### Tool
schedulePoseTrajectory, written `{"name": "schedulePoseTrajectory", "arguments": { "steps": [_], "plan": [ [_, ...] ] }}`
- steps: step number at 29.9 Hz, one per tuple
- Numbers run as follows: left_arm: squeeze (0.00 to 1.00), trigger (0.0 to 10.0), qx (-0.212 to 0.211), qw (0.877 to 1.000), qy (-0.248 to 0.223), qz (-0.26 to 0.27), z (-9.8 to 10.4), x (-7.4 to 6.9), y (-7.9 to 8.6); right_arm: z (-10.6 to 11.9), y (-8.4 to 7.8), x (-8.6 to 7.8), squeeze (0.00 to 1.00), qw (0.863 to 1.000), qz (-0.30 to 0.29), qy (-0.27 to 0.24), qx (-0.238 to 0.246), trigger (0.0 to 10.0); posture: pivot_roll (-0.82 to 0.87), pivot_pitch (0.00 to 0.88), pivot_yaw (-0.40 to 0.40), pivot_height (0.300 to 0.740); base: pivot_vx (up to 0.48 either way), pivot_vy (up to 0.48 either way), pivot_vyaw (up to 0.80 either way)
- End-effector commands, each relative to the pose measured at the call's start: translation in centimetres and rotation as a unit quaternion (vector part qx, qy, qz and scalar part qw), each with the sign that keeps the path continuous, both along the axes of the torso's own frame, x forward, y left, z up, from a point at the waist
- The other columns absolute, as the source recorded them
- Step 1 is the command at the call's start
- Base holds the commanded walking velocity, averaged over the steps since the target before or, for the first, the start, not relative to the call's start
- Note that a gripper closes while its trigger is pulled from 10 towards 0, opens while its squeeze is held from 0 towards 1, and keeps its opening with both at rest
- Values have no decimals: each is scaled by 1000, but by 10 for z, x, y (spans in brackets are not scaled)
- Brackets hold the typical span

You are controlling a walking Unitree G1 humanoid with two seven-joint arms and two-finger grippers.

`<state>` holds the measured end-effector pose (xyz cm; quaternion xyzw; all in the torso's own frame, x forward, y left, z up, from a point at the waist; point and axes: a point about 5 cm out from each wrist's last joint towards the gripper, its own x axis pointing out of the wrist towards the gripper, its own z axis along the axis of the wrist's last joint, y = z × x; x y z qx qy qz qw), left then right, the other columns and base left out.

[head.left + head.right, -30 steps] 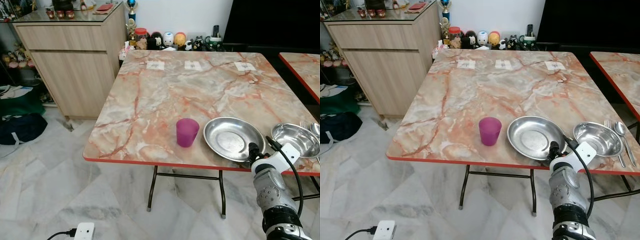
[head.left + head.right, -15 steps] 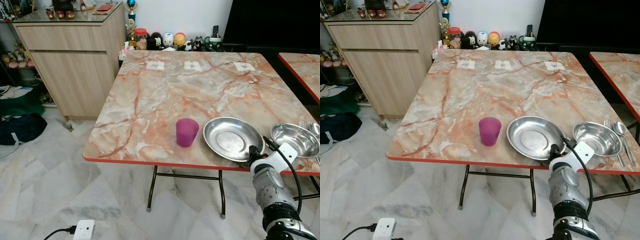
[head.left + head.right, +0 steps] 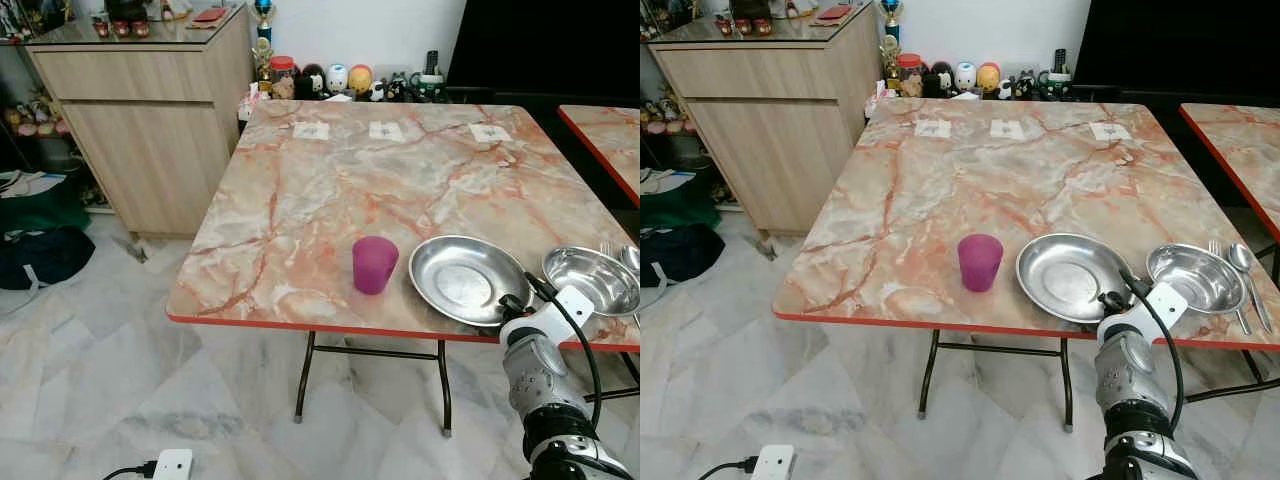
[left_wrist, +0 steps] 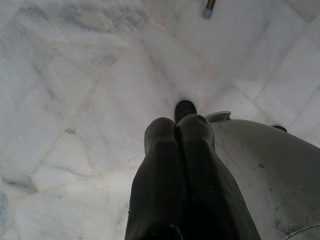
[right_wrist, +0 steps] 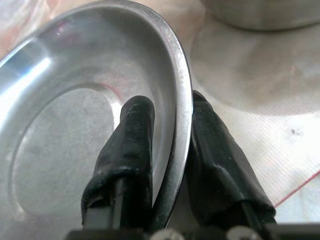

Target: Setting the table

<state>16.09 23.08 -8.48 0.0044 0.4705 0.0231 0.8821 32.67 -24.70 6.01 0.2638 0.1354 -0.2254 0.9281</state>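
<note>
Where table (image 3: pixel 300 210) ends — right pincer (image 5: pixel 172 150) pinching plate (image 5: pixel 75 100) rim.

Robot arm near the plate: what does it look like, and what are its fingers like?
The right arm is chunky silver-grey metal with rounded joints and a white block by its wrist. A thin black cable loops alongside it. The right gripper has two long black fingers with a matte, slightly wrinkled rubbery cover. The left gripper has the same long black fingers, finely ribbed.

Shiny metal plate (image 3: pixel 462 282), glossy marble-look table (image 3: pixel 330 190), matt purple plastic cup (image 3: pixel 374 265), wood-grain cabinet (image 3: pixel 150 120)
</note>
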Motion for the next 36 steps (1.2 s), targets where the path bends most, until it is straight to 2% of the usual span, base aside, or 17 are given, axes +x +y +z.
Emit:
{"name": "schedulePoseTrajectory", "arguments": {
  "steps": [1,10,11,16,18,22,25,29,30,32,34,35,36],
  "plan": [
    [0,10000,2,1000,-1,-4,0,0,-1,-2,1,-1,0,1000,-6,5,0,0,99,0,-8,740,0,0,0],
    [0,10000,2,1000,-3,-5,0,1,-1,-3,4,-3,0,1000,-11,-7,-5,0,98,0,-11,740,0,0,0],
    [0,10000,1,1000,-4,-6,1,2,-1,4,4,-2,0,999,-19,-42,-17,0,99,0,-11,740,0,0,0],
    [0,10000,1,1000,-5,-6,1,2,0,17,3,-2,0,994,-29,-88,-54,0,95,0,-11,740,0,0,0],
    [0,10000,2,1000,-5,-7,1,2,0,26,4,-4,0,989,-40,-127,-65,0,95,0,-12,740,0,0,0],
    [0,10000,3,1000,-6,-7,1,2,0,33,3,-8,0,983,-54,-157,-83,0,94,0,-13,740,0,0,0],
    [0,10000,5,1000,-6,-7,1,3,0,42,6,-13,0,974,-57,-185,-114,0,95,0,-12,740,0,0,0],
    [0,10000,7,1000,-6,-8,1,2,1,52,8,-21,0,965,-64,-212,-139,0,97,0,-12,740,0,0,0],
    [0,10000,7,1000,-6,-8,2,2,1,57,8,-28,0,960,-70,-221,-156,0,97,0,-13,740,0,0,0],
    [0,10000,7,1000,-6,-8,2,2,1,59,8,-31,0,959,-73,-224,-161,0,97,0,-14,740,0,0,0],
    [0,10000,8,1000,-7,-7,1,2,2,64,3,-48,0,952,-97,-224,-185,0,89,0,-13,740,0,0,0],
    [0,10000,8,1000,-7,-7,1,2,2,64,3,-48,0,952,-97,-224,-185,0,89,0,-13,740,0,0,0],
    [0,10000,8,1000,-7,-8,2,2,2,67,-2,-58,0,949,-112,-220,-198,0,83,0,-11,740,0,0,0]
  ]
}}
